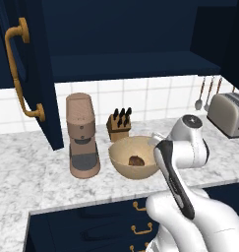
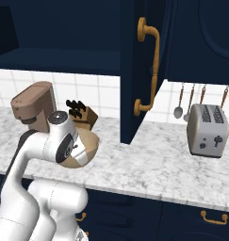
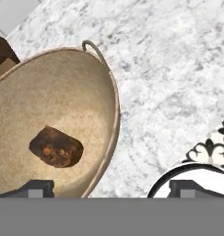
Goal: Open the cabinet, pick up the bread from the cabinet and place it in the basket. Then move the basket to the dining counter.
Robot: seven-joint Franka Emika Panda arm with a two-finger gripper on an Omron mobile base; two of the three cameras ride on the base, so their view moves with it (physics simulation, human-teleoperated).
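The bread [image 1: 136,160] lies at the bottom of the basket [image 1: 122,165] in the left base view, just beyond and to the left of the arm's wrist, which hides the hand itself. The basket stands on the marbled worktop [image 1: 37,172], with a brown coffee machine [image 1: 82,135] just to its left and a knife block [image 1: 119,125] behind it. Above, the cabinet [image 1: 126,44] is open — its left door [image 1: 27,69] swung out, brass handle showing. A toaster [image 1: 228,114] sits well off to the right, with utensils [image 1: 204,93] hanging on the tiled wall beside it.

In the right base view the arm's wrist covers most of the basket [image 2: 90,141]; only its tan wall shows past it. The coffee machine [image 2: 33,106] and knife block [image 2: 83,115] stand behind, the cabinet's right door [image 2: 144,70] hangs open, and the toaster [image 2: 208,129] is far right.

In the hand view the two fingertips [image 3: 37,188] stand wide apart — the hand [image 3: 109,189] is spread and grips nothing. The basket's rim [image 3: 114,110] runs between them, the bread [image 3: 56,146] just above the left fingertip, inside the basket. A small rim handle [image 3: 92,46] shows at the top.
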